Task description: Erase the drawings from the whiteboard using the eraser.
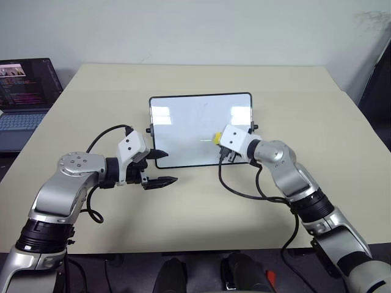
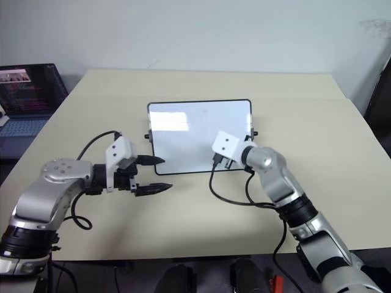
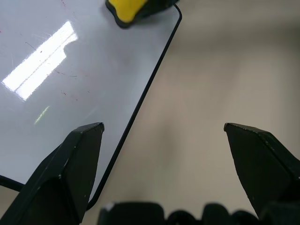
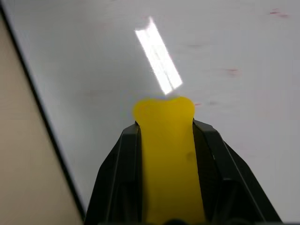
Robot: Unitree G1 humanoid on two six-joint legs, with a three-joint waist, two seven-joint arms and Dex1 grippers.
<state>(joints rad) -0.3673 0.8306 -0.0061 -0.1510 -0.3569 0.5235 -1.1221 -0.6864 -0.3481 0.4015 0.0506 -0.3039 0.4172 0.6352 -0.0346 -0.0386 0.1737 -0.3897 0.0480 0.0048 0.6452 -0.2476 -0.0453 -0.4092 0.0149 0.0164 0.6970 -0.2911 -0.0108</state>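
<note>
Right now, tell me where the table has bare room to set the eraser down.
Bare table runs along the near edge below the whiteboard, and right of it. Crowded: over the board's near edge, where the left gripper and the right gripper with the eraser sit.

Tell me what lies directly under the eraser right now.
The eraser, clamped in the right gripper, sits over the whiteboard; faint red smudges show nearby. The board surface beneath the eraser is covered, so any marks there cannot be seen.
</note>
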